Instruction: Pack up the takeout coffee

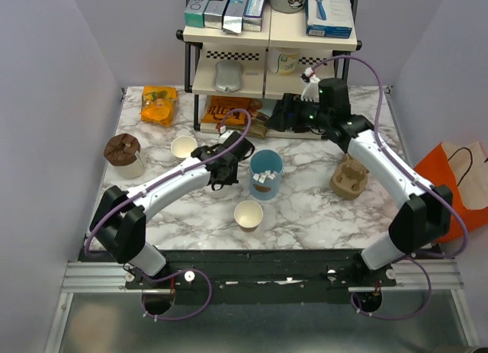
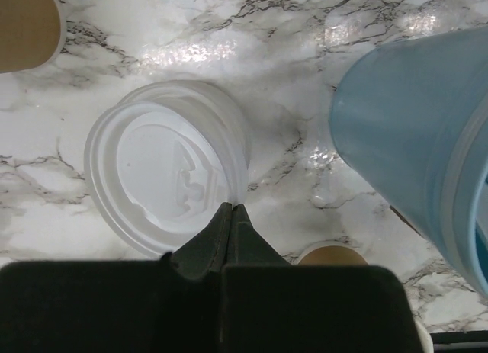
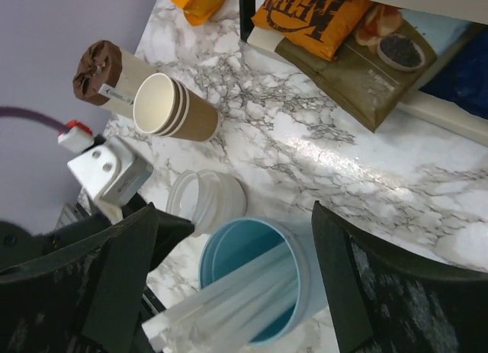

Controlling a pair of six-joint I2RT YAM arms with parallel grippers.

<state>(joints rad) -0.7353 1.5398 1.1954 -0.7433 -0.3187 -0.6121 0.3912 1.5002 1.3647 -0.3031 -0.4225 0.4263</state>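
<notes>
Claws first. For the left claw (image 2: 231,213): sits shut, black fingertips pressed into one seam, poised at the near rim of the stack of translucent white lids (image 2: 164,174) on the marble table (image 2: 290,33); cannot tell whether touching the top lid or only hanging above it. For the right claw (image 3: 230,208): stands spread wide with nothing between the fingers, held up near the lower tier of the shelf rack (image 1: 252,36) at the back of the table, and looks down on the light-blue cup (image 3: 255,273) filled with white packets. For the takeout coffee (image 1: 248,214) — a small kraft-paper cup: stands upright and open-topped near the front edge of the table, just in front of the light-blue cup, apart from both claws, white lining showing; peeks in as a tan rim at the lower edge of the left wrist view as well. For that stack of translucent white lids: lies just left of the light-blue cup, between it and a nested stack of kraft cups (image 1: 184,147). Further left: finds a cream cylinder with a crinkled brown top (image 1: 122,151). To the right of the light-blue cup: finds a moulded pulp cup carrier (image 1: 349,178), well apart from the coffee — and, off the table's right edge, an orange paper bag (image 1: 457,174).
</notes>
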